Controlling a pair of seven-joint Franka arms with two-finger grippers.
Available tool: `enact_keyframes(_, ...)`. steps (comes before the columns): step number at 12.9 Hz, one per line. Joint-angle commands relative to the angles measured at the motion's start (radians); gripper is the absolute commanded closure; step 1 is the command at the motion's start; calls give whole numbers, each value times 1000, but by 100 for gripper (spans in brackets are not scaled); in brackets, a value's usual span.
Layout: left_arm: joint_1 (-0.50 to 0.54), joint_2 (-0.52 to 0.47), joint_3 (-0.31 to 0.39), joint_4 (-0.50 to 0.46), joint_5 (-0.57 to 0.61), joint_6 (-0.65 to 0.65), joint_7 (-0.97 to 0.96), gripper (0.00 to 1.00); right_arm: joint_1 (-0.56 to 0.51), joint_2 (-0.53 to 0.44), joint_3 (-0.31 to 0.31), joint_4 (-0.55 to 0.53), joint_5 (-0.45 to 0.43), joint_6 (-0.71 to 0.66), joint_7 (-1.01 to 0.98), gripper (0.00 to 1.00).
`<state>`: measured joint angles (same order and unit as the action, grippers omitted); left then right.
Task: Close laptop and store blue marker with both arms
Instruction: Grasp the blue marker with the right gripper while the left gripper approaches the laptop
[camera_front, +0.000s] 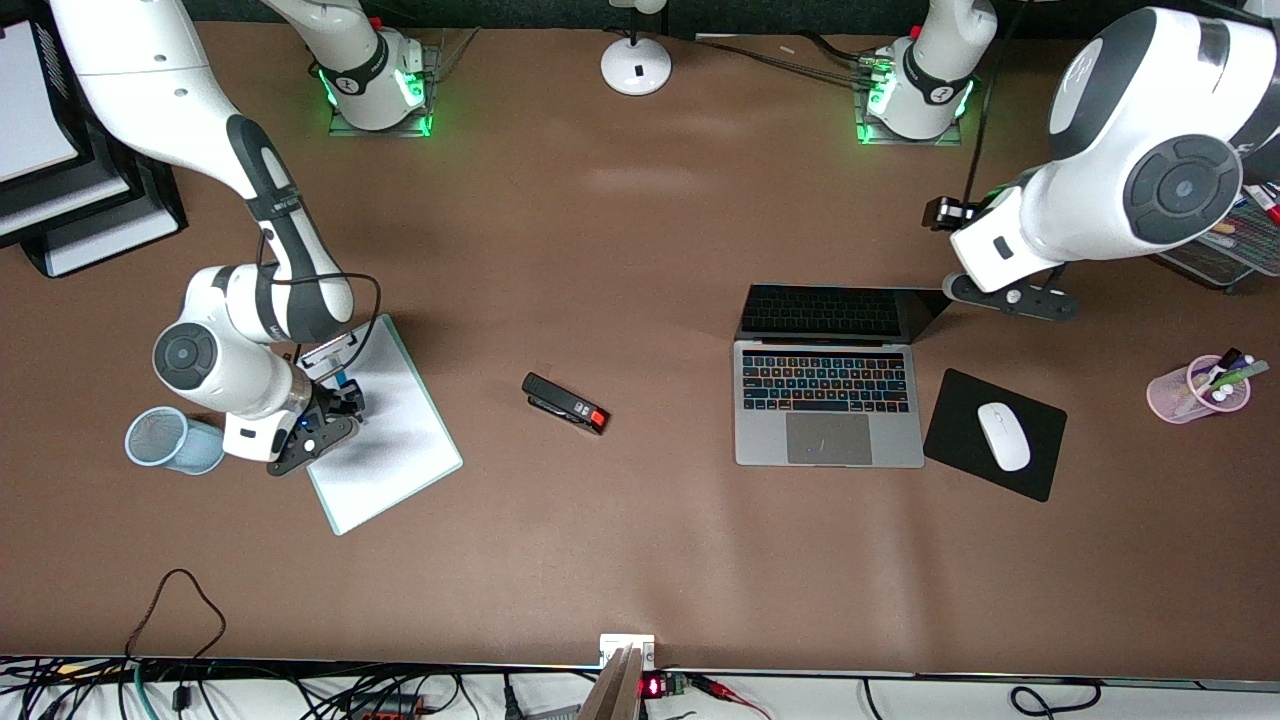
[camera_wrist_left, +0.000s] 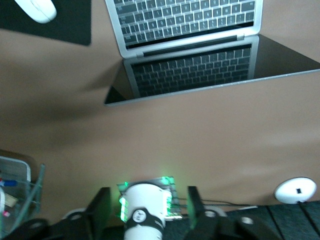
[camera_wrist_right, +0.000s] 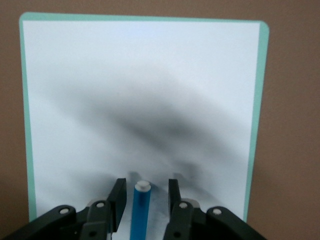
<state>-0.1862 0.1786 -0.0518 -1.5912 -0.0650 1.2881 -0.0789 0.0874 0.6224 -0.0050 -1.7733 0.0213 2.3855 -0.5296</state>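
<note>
The laptop (camera_front: 828, 400) lies open toward the left arm's end of the table, its dark screen (camera_front: 830, 312) tilted back; it also shows in the left wrist view (camera_wrist_left: 185, 20). My left gripper (camera_front: 940, 212) hangs in the air over bare table beside the screen's top edge, open and empty (camera_wrist_left: 148, 190). The blue marker (camera_wrist_right: 141, 215) lies on a white board with a green rim (camera_front: 400, 440), and a bit of it shows in the front view (camera_front: 341, 380). My right gripper (camera_front: 345, 400) is low over the board, open, one finger on each side of the marker with gaps between (camera_wrist_right: 146, 182).
A black stapler (camera_front: 565, 403) lies mid-table. A black mouse pad (camera_front: 1040, 420) with a white mouse (camera_front: 1003, 436) sits beside the laptop. A pink cup of pens (camera_front: 1198, 390) and a blue mesh cup (camera_front: 172, 440) stand near the table's ends. Black trays (camera_front: 60, 200) sit by the right arm.
</note>
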Motion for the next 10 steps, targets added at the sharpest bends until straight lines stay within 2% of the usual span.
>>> enact_keyframes(1,5,-11,-11,-42,-33,-4,-35,86,-3,5,0,-8,5,8,-23,61)
enact_keyframes(2,5,-14,-11,-56,-61,-7,-54,87,-2,5,0,-8,5,6,-23,61)
enact_keyframes(4,5,-68,-37,-151,-99,6,-93,96,-3,11,0,-8,5,-2,-26,61)
enact_keyframes(7,7,-138,-86,-281,-99,107,-117,96,-5,16,0,-8,5,-15,-24,64)
enact_keyframes(8,10,-139,-114,-294,-99,128,-142,98,-6,17,0,-8,5,-17,-23,65)
enact_keyframes(10,10,-133,-117,-302,-95,172,-137,99,-6,22,0,-8,5,-17,-23,66)
